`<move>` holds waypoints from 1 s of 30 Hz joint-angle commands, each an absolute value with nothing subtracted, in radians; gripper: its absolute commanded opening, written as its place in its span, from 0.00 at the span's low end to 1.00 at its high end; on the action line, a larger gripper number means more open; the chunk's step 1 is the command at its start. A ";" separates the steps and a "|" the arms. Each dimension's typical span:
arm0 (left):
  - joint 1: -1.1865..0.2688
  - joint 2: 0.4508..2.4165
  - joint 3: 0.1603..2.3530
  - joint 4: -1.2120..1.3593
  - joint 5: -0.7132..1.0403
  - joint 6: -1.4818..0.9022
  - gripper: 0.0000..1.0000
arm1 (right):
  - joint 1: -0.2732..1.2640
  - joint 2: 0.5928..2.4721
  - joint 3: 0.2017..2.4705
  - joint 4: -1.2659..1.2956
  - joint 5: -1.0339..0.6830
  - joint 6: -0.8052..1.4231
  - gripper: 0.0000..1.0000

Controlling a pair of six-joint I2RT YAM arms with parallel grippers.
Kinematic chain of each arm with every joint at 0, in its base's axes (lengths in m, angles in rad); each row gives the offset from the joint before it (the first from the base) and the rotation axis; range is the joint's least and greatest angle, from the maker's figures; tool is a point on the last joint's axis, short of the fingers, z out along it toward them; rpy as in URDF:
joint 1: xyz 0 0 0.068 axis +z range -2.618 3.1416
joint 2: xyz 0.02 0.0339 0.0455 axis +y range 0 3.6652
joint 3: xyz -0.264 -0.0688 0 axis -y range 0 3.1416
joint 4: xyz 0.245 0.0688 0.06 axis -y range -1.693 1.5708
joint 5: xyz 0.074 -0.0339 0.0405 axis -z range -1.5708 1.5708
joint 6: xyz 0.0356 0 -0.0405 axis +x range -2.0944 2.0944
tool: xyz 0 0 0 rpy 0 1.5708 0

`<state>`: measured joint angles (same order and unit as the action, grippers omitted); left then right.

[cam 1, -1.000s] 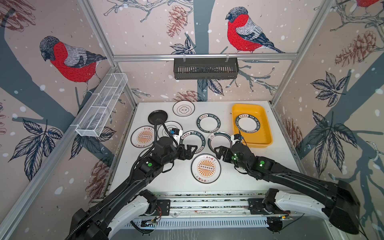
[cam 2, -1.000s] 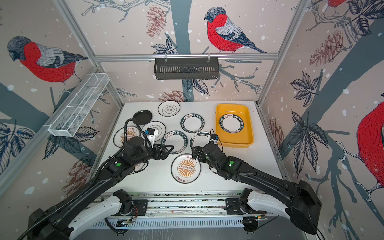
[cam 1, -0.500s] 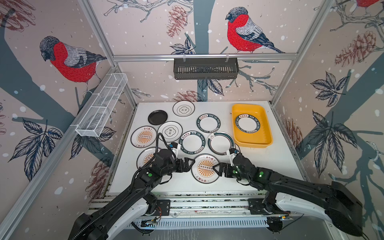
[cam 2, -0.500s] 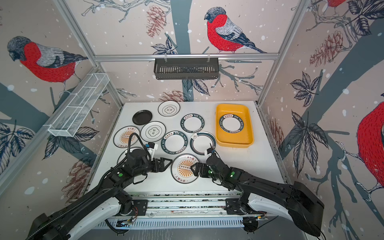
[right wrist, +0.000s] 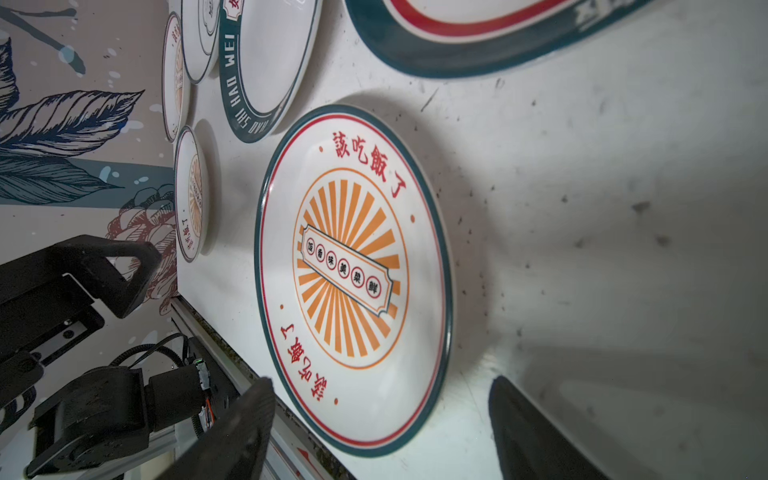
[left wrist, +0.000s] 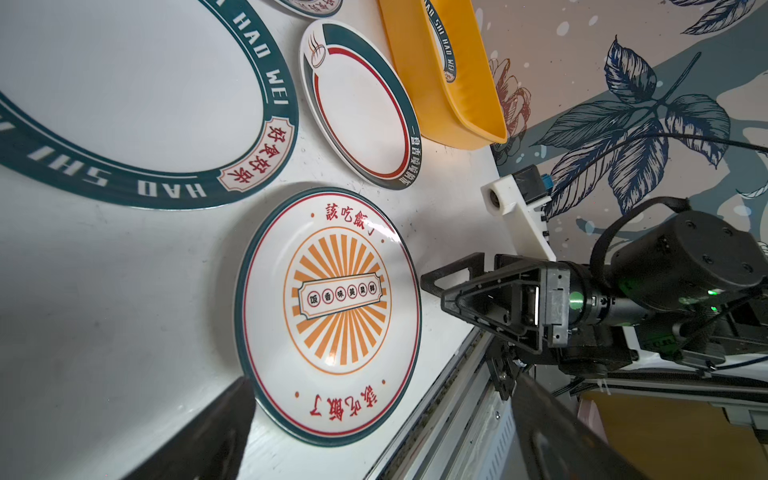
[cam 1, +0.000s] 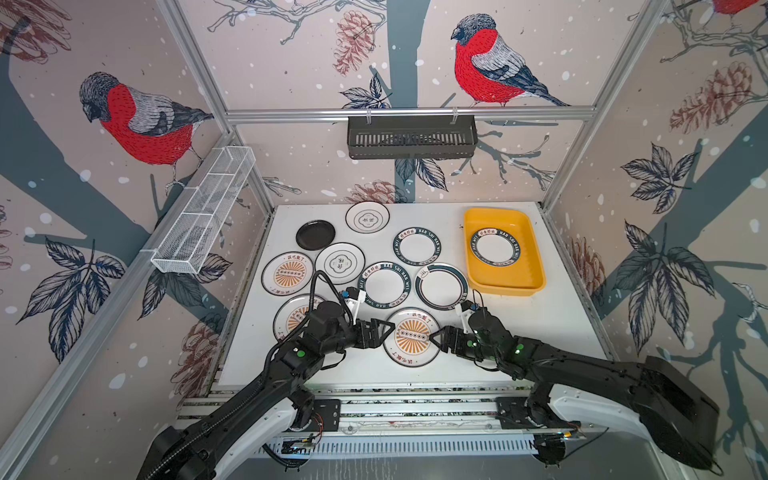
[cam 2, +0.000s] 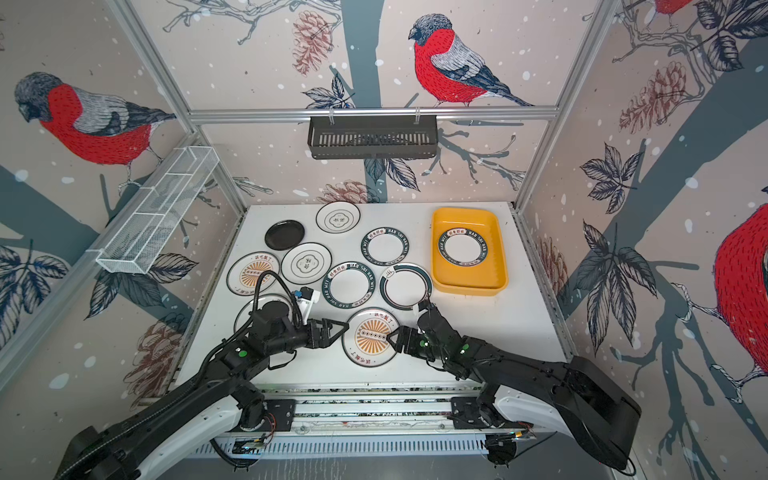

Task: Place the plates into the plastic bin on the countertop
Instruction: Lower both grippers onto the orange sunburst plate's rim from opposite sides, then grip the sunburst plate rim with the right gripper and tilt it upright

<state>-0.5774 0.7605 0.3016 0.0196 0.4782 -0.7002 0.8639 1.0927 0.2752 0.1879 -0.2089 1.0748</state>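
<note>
A sunburst plate (cam 1: 411,337) (cam 2: 371,337) lies flat near the countertop's (cam 1: 540,324) front edge. My left gripper (cam 1: 385,332) (left wrist: 382,436) is open at its left rim. My right gripper (cam 1: 436,338) (right wrist: 382,428) is open at its right rim. Each wrist view shows the plate (left wrist: 332,316) (right wrist: 353,270) with its rim between the fingers, untouched. The plastic bin (cam 1: 528,274) (cam 2: 494,274) at the back right holds one green-rimmed plate (cam 1: 494,246). Several more plates lie spread over the countertop, among them a black plate (cam 1: 315,235) and a sunburst plate (cam 1: 291,320) partly under my left arm.
A black slotted basket (cam 1: 411,137) hangs on the back rail. A white wire rack (cam 1: 203,212) runs along the left wall. Aluminium framing (cam 1: 415,399) borders the front edge, close in front of the front plate. Two green-rimmed plates (cam 1: 384,284) (cam 1: 441,286) lie just beyond it.
Both arms pulled back from the middle plates towards the front and came down on either side of the front sunburst plate. The right jaws have narrowed a little.
</note>
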 commanded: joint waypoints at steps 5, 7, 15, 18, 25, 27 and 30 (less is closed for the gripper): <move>-0.582 0.753 0.297 0.124 0.549 -0.703 0.96 | 0.824 1.161 0.245 0.310 -0.278 1.097 0.75; -0.584 0.759 0.295 0.128 0.551 -0.701 0.97 | 0.822 1.178 0.247 0.318 -0.281 1.097 0.74; -0.589 0.767 0.294 0.130 0.546 -0.703 0.96 | 0.805 1.224 0.245 0.335 -0.302 1.106 0.61; -0.589 0.775 0.296 0.137 0.546 -0.702 0.96 | 0.801 1.232 0.242 0.339 -0.302 1.112 0.52; -0.599 0.802 0.300 0.138 0.534 -0.703 0.97 | 0.786 1.239 0.233 0.349 -0.306 1.118 0.32; -0.601 0.810 0.301 0.142 0.533 -0.705 0.97 | 0.787 1.244 0.233 0.348 -0.307 1.120 0.28; -0.603 0.819 0.302 0.160 0.538 -0.714 0.96 | 0.786 1.249 0.225 0.371 -0.310 1.130 0.26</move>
<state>-0.5995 0.8139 0.2951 0.0978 0.5236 -0.7025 0.7853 1.2449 0.2314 0.3508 -0.3027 1.1225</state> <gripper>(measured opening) 0.965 0.267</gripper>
